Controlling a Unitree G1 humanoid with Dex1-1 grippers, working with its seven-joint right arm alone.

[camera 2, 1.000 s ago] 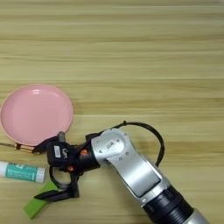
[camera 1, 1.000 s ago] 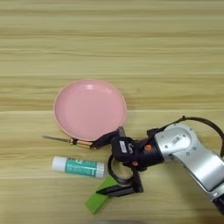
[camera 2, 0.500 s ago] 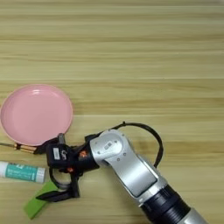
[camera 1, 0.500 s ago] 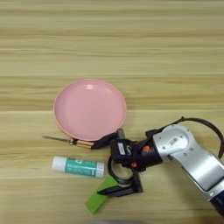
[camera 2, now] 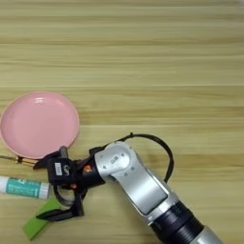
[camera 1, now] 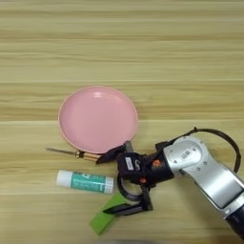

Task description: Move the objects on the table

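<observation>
Objects cluster at the lower left of the frame: pink plate [camera 1: 97,118], screwdriver [camera 1: 76,153] touching its lower rim, glue stick [camera 1: 86,181] below that, green block [camera 1: 106,219] lowest. Right gripper [camera 1: 112,183] reaches in from the right, its black fingers [camera 1: 125,208] spread apart, one by the plate, one over the block, with a black ring [camera 1: 128,188] between them.

plate [camera 1: 97,118] | gripper [camera 1: 106,184] spread wide; glue stick [camera 1: 86,182] left of fingers
</observation>
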